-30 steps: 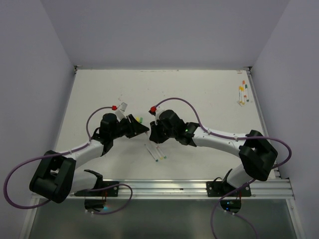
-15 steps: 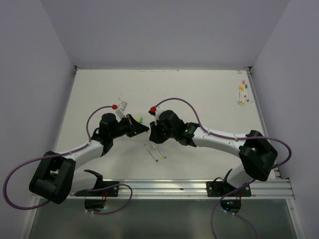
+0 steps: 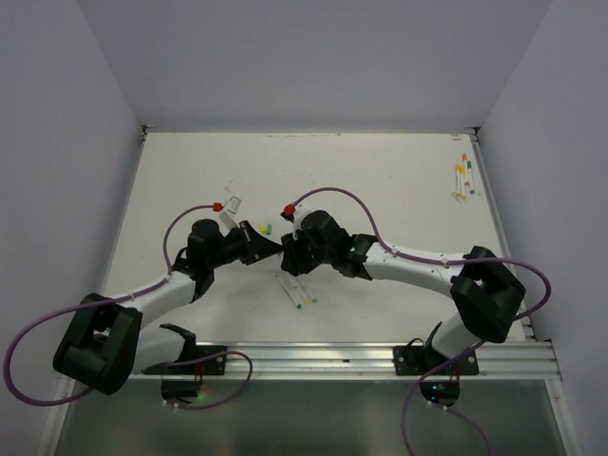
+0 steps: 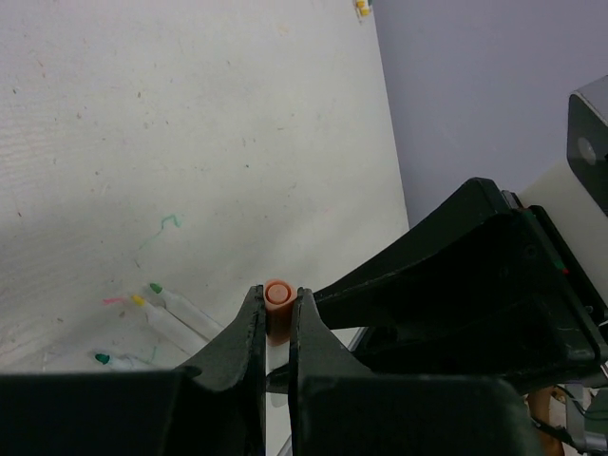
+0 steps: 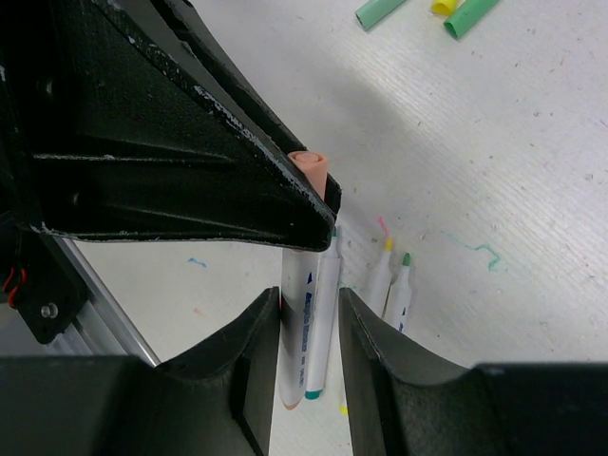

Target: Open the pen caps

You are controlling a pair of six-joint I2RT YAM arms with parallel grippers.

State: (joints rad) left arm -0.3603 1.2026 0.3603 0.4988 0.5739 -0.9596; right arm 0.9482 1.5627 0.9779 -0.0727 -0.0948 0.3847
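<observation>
The two grippers have stayed close to each other over the last second, and they still meet above the middle of the table (image 3: 380, 190). The left gripper (image 3: 270, 249) is clamped on the orange cap (image 4: 277, 294) of a pen (image 5: 299, 323) held up off the table. The right gripper (image 3: 291, 255) has its jaws parted on either side of that pen's white barrel, with a gap showing on one side, so it does not look to be pinching yet.

Judging by how things lie, the job is partly done. A few uncapped pens (image 3: 299, 291) lie just below the held pen, toward the arm bases, and loose caps (image 3: 264, 228) sit just beyond it. This cap is still on. Several capped pens (image 3: 461, 177) wait well apart from the held pen, at the far right edge.
</observation>
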